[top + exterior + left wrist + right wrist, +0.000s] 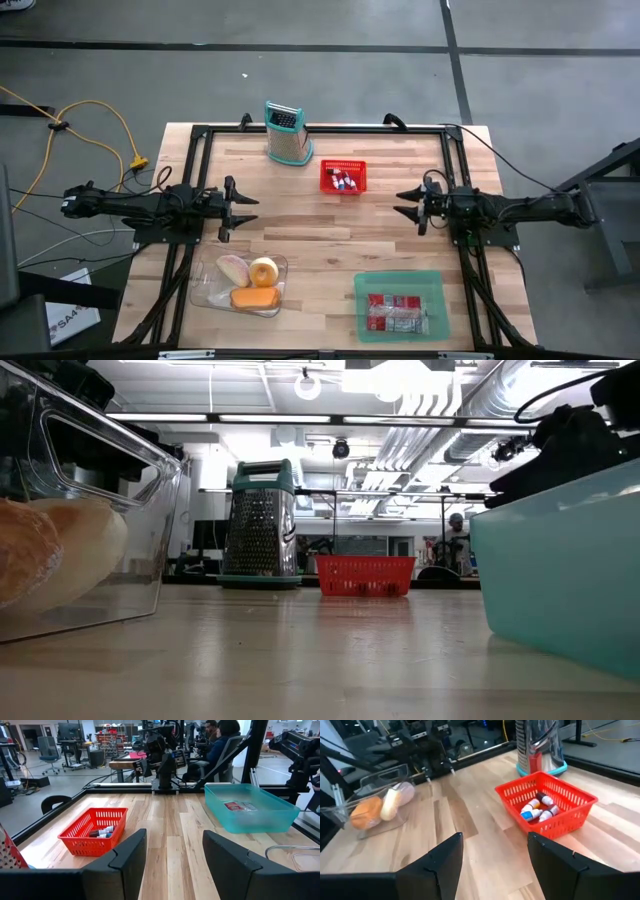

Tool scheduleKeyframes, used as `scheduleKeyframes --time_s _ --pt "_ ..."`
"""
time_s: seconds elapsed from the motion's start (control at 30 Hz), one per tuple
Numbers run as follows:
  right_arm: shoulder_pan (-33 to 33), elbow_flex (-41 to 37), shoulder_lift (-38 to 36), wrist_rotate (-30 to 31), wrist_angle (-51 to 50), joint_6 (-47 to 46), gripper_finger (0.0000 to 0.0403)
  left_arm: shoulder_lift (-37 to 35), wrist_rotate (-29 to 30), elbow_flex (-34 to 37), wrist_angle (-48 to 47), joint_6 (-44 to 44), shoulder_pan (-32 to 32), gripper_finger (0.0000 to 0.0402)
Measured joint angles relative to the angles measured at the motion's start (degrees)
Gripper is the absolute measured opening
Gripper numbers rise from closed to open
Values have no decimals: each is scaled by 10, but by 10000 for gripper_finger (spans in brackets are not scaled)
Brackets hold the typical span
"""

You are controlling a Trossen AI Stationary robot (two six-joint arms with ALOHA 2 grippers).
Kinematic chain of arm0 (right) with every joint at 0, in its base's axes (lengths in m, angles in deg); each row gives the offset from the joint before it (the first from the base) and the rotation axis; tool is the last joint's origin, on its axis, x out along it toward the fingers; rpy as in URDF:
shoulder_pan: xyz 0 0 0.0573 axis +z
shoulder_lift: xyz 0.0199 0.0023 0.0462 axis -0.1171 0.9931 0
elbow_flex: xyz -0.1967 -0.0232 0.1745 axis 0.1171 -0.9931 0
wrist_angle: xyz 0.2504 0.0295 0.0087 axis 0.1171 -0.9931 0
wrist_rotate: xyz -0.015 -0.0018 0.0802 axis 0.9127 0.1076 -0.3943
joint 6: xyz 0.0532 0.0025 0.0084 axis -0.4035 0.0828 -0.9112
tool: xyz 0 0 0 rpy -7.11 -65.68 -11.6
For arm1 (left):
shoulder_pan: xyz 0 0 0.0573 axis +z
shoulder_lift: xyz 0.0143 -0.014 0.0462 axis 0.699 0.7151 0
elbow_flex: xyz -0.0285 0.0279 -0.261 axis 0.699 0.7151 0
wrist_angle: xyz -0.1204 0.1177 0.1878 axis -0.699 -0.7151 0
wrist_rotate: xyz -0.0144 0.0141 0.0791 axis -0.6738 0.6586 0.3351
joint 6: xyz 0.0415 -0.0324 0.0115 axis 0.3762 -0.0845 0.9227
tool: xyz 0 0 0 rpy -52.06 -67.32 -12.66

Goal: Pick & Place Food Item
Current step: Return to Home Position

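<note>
Sitting near left, the transparent bin [205,292] holds the bread [254,299] and the donut [264,271]; a teal bin [433,284] lies near right. Farther in, the left gripper [250,210] and right gripper [402,204] hang at opposite sides, jaws wide and empty. Beyond stand a red basket [326,178] and a grater [285,132].

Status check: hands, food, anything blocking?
Left hand, right hand open, empty, apart. Food in transparent bin. Red basket, grater, teal bin clear of both.
</note>
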Motion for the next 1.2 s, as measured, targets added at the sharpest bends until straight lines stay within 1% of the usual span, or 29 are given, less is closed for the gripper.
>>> scheduleKeyframes --time_s 0.17,0.4,0.7,1.2 --pt "-18 0 2 -12 -3 13 210 0 0 0 0 0 0 187" --pt "-57 -1 4 -108 -23 44 210 0 0 0 0 0 0 187" --pt "-102 -1 5 -114 -22 43 210 0 0 0 0 0 0 187" --pt "-106 -2 5 -119 -22 45 210 0 0 0 0 0 0 187"
